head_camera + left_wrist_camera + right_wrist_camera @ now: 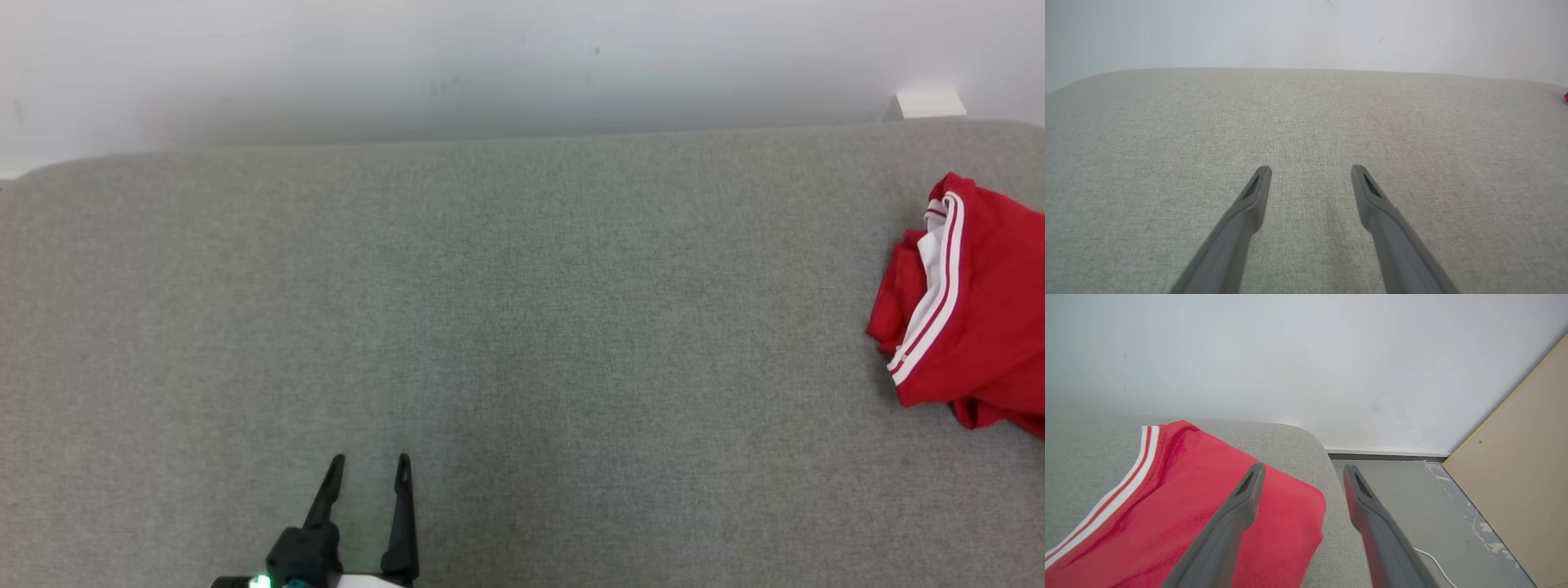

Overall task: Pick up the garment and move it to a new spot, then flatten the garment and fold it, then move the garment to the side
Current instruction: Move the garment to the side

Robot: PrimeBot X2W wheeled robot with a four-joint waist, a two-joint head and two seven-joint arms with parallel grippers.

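Red garment (980, 302) with white stripe trim lies bunched/folded at the right end of the grey fabric table (522, 327), partly cut off by the head view's right edge. Not held by anything.

Left pincer (369, 461) is low in the head view, left of centre, fingers pointing up. Jaws wide apart, nothing between them. It is well apart from the garment. In the left wrist view, the left pincer (1310, 169) hangs over bare table (1306, 114), both fingers spread, empty. A tiny red speck at the far right edge is probably the garment, too small to be sure.

In the right wrist view, the right pincer (1304, 467) is spread open and grips nothing. Its left-hand finger shows in front of the garment (1180, 506), the other in front of the table's rounded corner (1306, 445) and grey floor (1412, 498). Can't tell if the finger touches the cloth. The garment sits close to that corner, stripe trim on its left side.

Also visible: white wall (1306, 355), beige panel (1523, 465) at right, thin white cable (1433, 559) on the floor.
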